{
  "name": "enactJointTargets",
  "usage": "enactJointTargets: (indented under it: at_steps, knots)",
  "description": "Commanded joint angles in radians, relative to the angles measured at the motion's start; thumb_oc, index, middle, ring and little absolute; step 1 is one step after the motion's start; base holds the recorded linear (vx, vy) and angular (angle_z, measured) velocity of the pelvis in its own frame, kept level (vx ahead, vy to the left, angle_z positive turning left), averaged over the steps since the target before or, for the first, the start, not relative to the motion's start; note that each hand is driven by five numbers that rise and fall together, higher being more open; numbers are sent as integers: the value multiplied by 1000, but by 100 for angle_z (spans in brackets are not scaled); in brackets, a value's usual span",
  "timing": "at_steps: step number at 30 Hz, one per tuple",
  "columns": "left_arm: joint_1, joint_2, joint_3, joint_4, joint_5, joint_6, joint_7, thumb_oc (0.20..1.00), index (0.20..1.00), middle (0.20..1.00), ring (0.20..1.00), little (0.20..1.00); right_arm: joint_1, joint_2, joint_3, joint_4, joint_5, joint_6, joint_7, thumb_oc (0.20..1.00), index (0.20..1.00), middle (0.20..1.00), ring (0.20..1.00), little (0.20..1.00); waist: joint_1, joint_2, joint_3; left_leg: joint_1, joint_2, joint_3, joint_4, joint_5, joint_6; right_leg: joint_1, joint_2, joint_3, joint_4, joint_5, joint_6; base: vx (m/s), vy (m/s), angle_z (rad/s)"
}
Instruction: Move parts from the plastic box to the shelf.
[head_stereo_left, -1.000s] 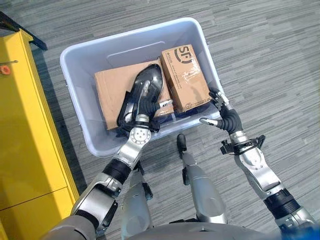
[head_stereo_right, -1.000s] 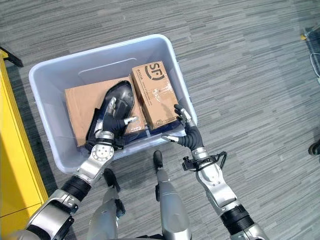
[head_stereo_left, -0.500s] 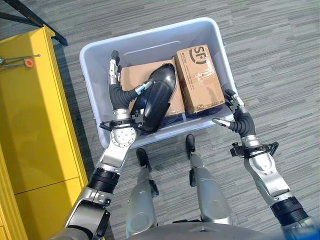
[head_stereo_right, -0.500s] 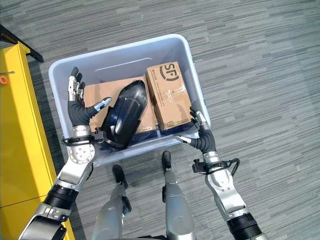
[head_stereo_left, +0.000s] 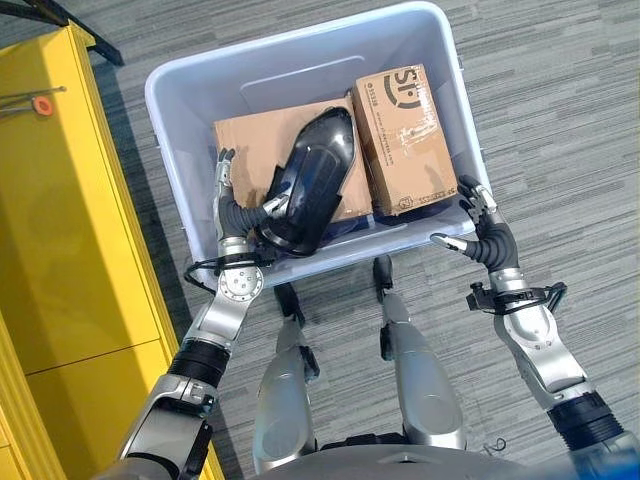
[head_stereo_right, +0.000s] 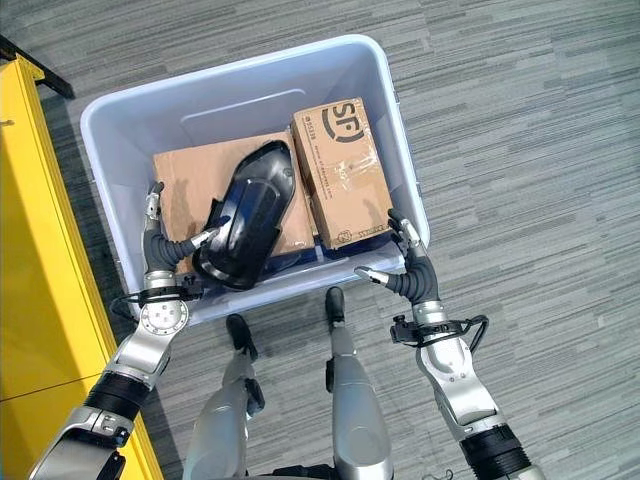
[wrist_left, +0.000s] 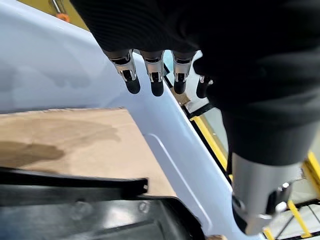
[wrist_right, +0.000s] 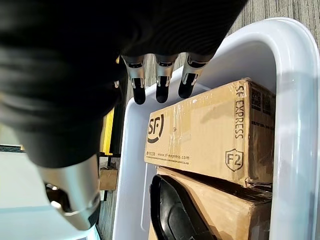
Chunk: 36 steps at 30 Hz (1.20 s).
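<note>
Our left hand reaches into the plastic box at its near left side, fingers straight and spread along the flat cardboard box, thumb stretched toward the black part but closed on nothing. That glossy black part lies tilted across the flat cardboard box. Beside it lies a smaller cardboard box. Our right hand hovers at the box's near right corner, fingers open, thumb wide. The yellow shelf stands to our left.
</note>
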Motion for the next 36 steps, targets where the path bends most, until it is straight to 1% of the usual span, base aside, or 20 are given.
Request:
enactJointTargets:
  at_steps: [1, 7, 9, 12, 14, 16, 17, 18, 20, 23, 24, 28, 29, 30, 31, 32, 33, 36]
  knots:
    - [-35, 74, 41, 24, 39, -19, 40, 1000, 1000, 1000, 1000, 1000, -15, -5, -39, -76, -24, -64, -8, 1000, 1000, 1000, 1000, 1000, -3, -61, -3, 144, 26, -17, 11, -93, -55, 3, -87, -17, 118, -34, 99, 0, 0, 0]
    - [-66, 69, 43, 132, -8, -8, 57, 1000, 1000, 1000, 1000, 1000, -24, -7, -28, -74, -18, -63, -10, 1000, 1000, 1000, 1000, 1000, -9, -67, 10, 133, 27, -14, 14, -89, -56, -12, -85, -16, 122, -32, 97, -2, 0, -1]
    - [-104, 65, 36, 221, -59, -4, 53, 1000, 1000, 1000, 1000, 1000, -21, -12, -21, -83, -4, -66, -7, 1000, 1000, 1000, 1000, 1000, -19, -72, 17, 121, 25, -13, 16, -89, -57, -28, -84, -12, 127, -33, 96, 0, 0, 0]
    - [-119, 66, 27, 257, -64, 1, 52, 1000, 1000, 1000, 1000, 1000, -19, -14, -15, -85, 3, -68, -4, 1000, 1000, 1000, 1000, 1000, -22, -75, 21, 117, 26, -13, 17, -90, -57, -35, -83, -11, 130, -33, 95, 0, 0, 0]
    - [-154, 62, 11, 311, -69, 10, 57, 1000, 1000, 1000, 1000, 1000, -19, -17, -6, -92, 9, -71, 0, 1000, 1000, 1000, 1000, 1000, -28, -78, 26, 107, 26, -12, 21, -90, -57, -46, -81, -11, 136, -35, 95, 0, 0, 0]
    - [-178, 59, 5, 336, -78, 13, 62, 1000, 1000, 1000, 1000, 1000, -21, -20, 1, -94, 10, -71, 0, 1000, 1000, 1000, 1000, 1000, -33, -82, 31, 95, 25, -10, 32, -95, -57, -56, -81, -8, 141, -36, 95, -7, -7, -2]
    - [-213, 65, 0, 393, -101, 15, 57, 1000, 1000, 1000, 1000, 1000, -29, -22, 7, -94, 19, -72, -2, 1000, 1000, 1000, 1000, 1000, -42, -88, 37, 79, 26, -7, 51, -102, -57, -73, -79, -4, 150, -36, 94, -14, -7, -5]
    - [-213, 65, 0, 393, -101, 15, 57, 1000, 1000, 1000, 1000, 1000, -29, -22, 7, -94, 19, -72, -2, 1000, 1000, 1000, 1000, 1000, -42, -88, 37, 79, 26, -7, 51, -102, -57, -73, -79, -4, 150, -37, 94, -22, -20, -4]
    - [-279, 76, -3, 496, -136, 25, 56, 1000, 1000, 1000, 1000, 1000, -29, -30, 20, -104, 31, -80, 5, 1000, 1000, 1000, 1000, 1000, -56, -99, 47, 45, 28, -8, 87, -112, -56, -99, -75, 3, 166, -38, 91, -14, -16, 0]
    - [-340, 88, -10, 574, -154, 40, 57, 1000, 1000, 1000, 1000, 1000, -31, -39, 35, -107, 45, -84, 7, 1000, 1000, 1000, 1000, 1000, -71, -107, 55, 4, 34, -11, 126, -124, -57, -133, -74, 13, 183, -40, 88, 22, 2, -1]
    - [-363, 91, -9, 606, -166, 44, 55, 1000, 1000, 1000, 1000, 1000, -31, -40, 42, -107, 49, -84, 8, 1000, 1000, 1000, 1000, 1000, -73, -102, 55, 4, 40, -18, 134, -153, -62, -134, -68, 15, 192, -62, 96, 72, 10, -3]
    - [-407, 103, -30, 658, -152, 59, 50, 1000, 1000, 1000, 1000, 1000, -31, -46, 55, -114, 52, -85, 12, 1000, 1000, 1000, 1000, 1000, -84, -105, 60, -13, 41, -15, 143, -156, -63, -155, -63, 19, 199, -60, 96, 22, 7, -2]
    - [-416, 108, -53, 673, -129, 66, 42, 1000, 1000, 1000, 1000, 1000, -29, -49, 61, -117, 57, -87, 15, 1000, 1000, 1000, 1000, 1000, -89, -105, 61, -15, 42, -12, 144, -157, -62, -163, -60, 23, 201, -58, 96, 9, 7, -5]
    - [-421, 109, -60, 682, -118, 67, 39, 667, 667, 667, 667, 667, -28, -52, 62, -118, 58, -88, 18, 1000, 1000, 1000, 1000, 1000, -91, -106, 62, -14, 42, -10, 143, -158, -62, -164, -59, 25, 201, -58, 97, 9, 7, -7]
    - [-422, 109, -60, 682, -118, 67, 39, 667, 667, 667, 667, 667, -28, -52, 62, -118, 58, -88, 18, 1000, 1000, 1000, 1000, 1000, -91, -106, 63, -14, 42, -10, 143, -158, -62, -164, -59, 25, 201, -58, 97, 2, 10, -9]
    - [-431, 101, -70, 682, -111, 69, 34, 310, 310, 310, 310, 310, -28, -56, 65, -119, 55, -89, 21, 1000, 1000, 1000, 1000, 1000, -94, -106, 63, -12, 41, -8, 142, -160, -62, -168, -56, 31, 201, -58, 97, 7, 17, -9]
    - [-431, 98, -72, 687, -110, 69, 31, 200, 200, 200, 200, 200, -25, -53, 67, -118, 57, -89, 23, 1000, 1000, 1000, 1000, 1000, -94, -105, 62, -9, 42, -6, 140, -160, -61, -170, -55, 31, 201, -57, 97, 10, 22, -6]
    - [-433, 90, -80, 698, -101, 71, 25, 200, 200, 200, 200, 200, -19, -54, 67, -119, 58, -89, 29, 1000, 1000, 1000, 1000, 1000, -98, -104, 58, -1, 41, -2, 136, -164, -60, -171, -53, 34, 203, -61, 97, 0, 0, 0]
